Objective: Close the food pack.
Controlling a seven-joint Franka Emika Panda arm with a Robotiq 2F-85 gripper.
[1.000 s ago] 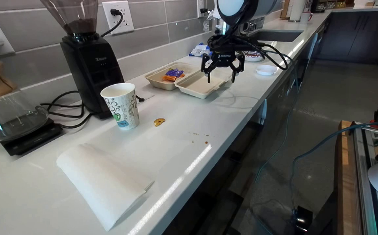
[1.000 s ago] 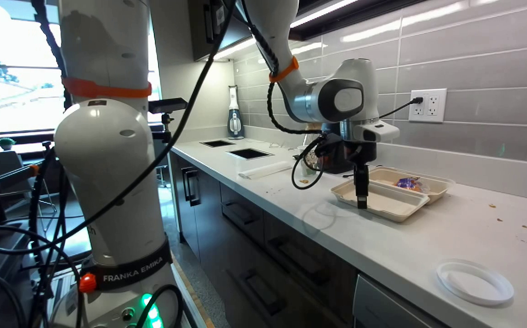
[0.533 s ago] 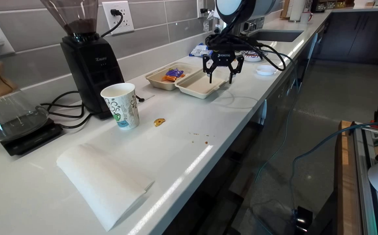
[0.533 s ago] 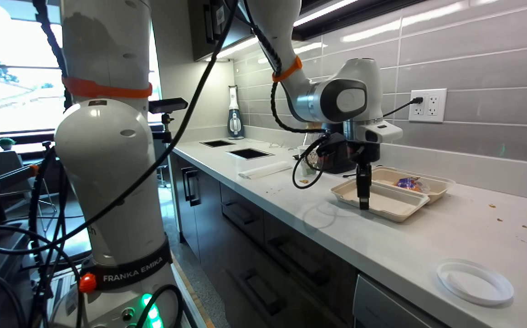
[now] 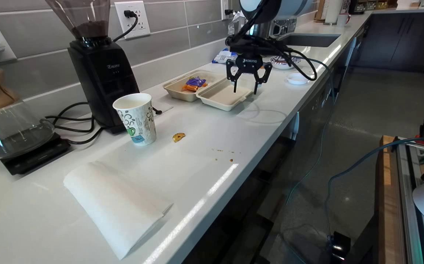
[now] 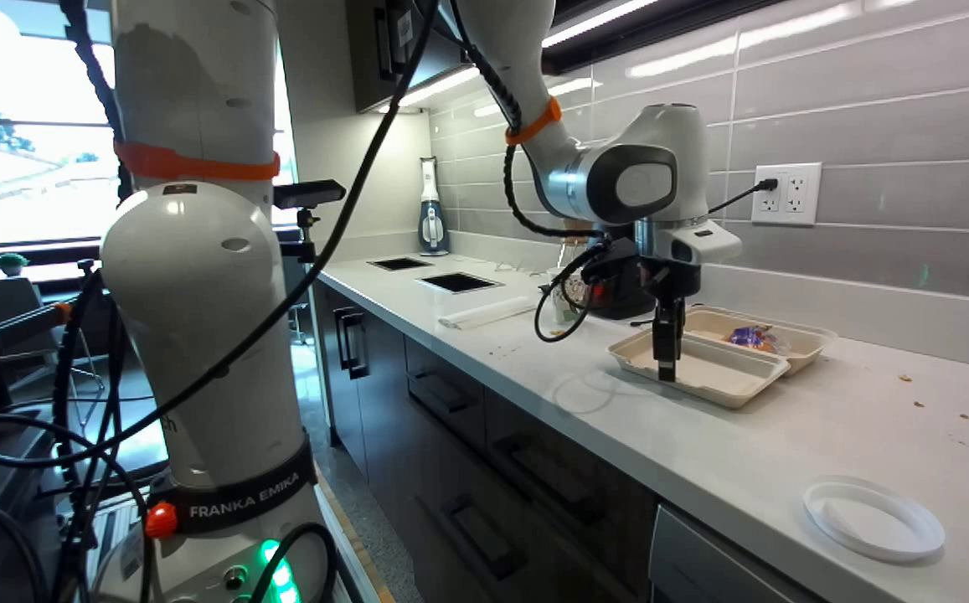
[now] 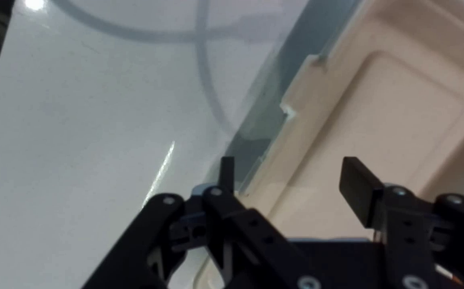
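Note:
The food pack is a beige-white hinged clamshell lying open on the counter, seen in both exterior views (image 5: 221,97) (image 6: 723,373). Its half by the wall holds orange and purple-blue food packets (image 5: 196,83); its front half is bare. My gripper (image 5: 245,90) points down over the outer edge of the front half, as also in an exterior view (image 6: 667,373). In the wrist view the gripper (image 7: 288,164) is open with nothing between its fingers. One finger is over the counter outside the rim, the other over the front half's inside (image 7: 412,88). I cannot tell if they touch it.
A paper cup (image 5: 136,119) stands near a black coffee grinder (image 5: 103,80). A folded white cloth (image 5: 116,209) lies at the near end. A round white lid (image 6: 873,519) sits by the counter edge, with a bowl (image 5: 283,63) behind. Wall tiles run behind the pack.
My gripper has shifted slightly toward the wall and its fingertips look a little closer together in an exterior view. The food pack has not moved.

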